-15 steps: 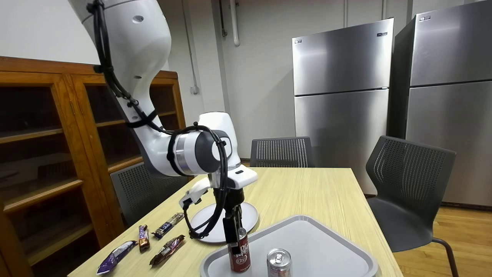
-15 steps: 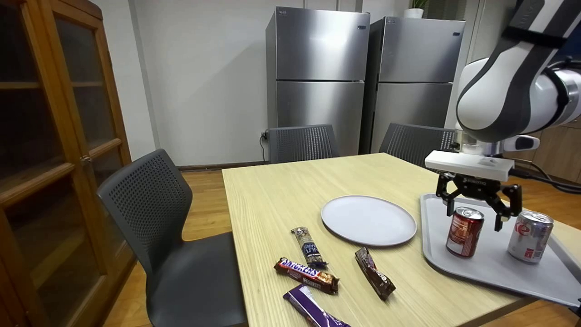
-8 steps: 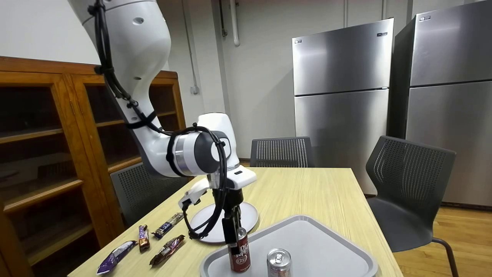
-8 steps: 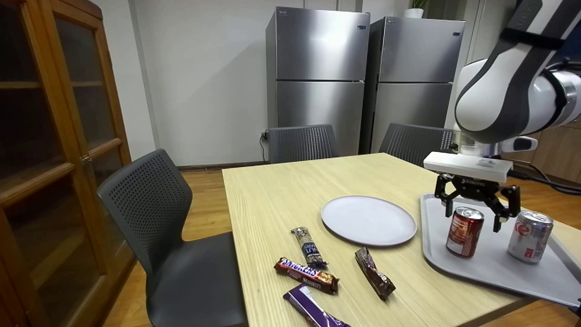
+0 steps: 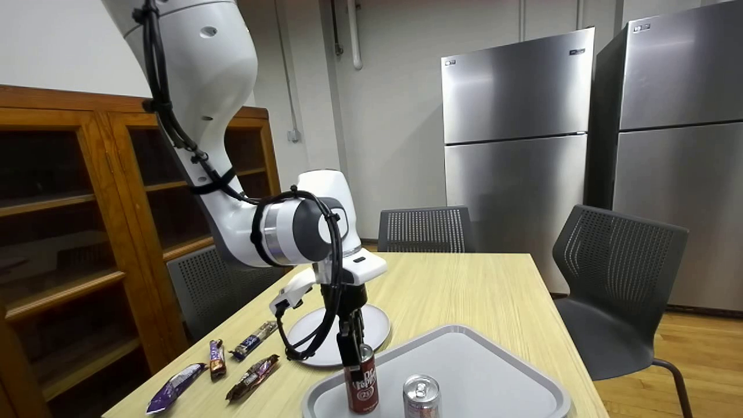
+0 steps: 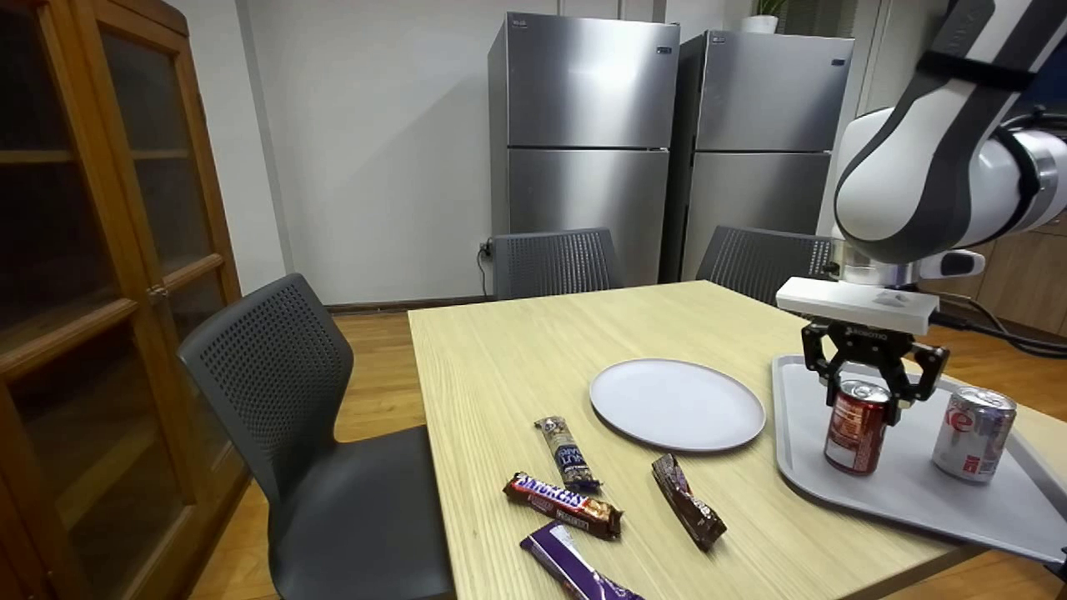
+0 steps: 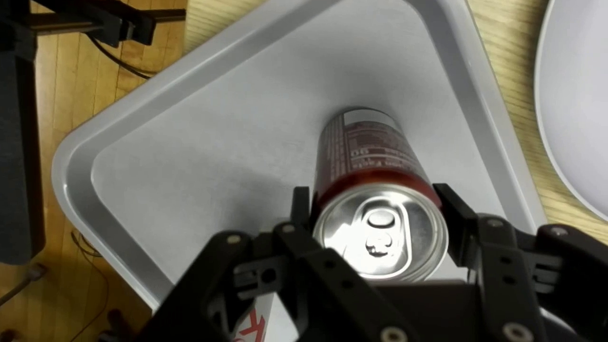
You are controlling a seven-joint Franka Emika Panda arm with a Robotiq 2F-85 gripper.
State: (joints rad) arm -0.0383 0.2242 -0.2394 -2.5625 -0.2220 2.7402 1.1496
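A dark red Dr Pepper can [image 5: 363, 392] stands upright on the grey tray [image 6: 913, 504]. It shows in an exterior view [image 6: 856, 435] and, seen from above, in the wrist view [image 7: 373, 145]. My gripper [image 6: 862, 406] has one finger on each side of the can's upper part and is closed on it. In the wrist view the fingertips [image 7: 373, 202] press against the can just below its silver lid. A silver can with red lettering [image 6: 975, 435] stands beside it on the tray, apart from the gripper; only part of it shows in the wrist view [image 7: 252, 327].
A round pale plate [image 6: 677, 404] lies on the wooden table beside the tray. Several wrapped snack bars lie near it: a nut bar [image 6: 568, 454], a Snickers bar [image 6: 563, 505], a purple bar [image 6: 575, 567] and a dark brown bar [image 6: 688, 502]. Grey chairs [image 5: 618, 296] stand around.
The gripper's fingers have closed from wide apart onto the red can. The can has shifted slightly between the fingers. The arm has hardly moved, and the other objects stay in place.
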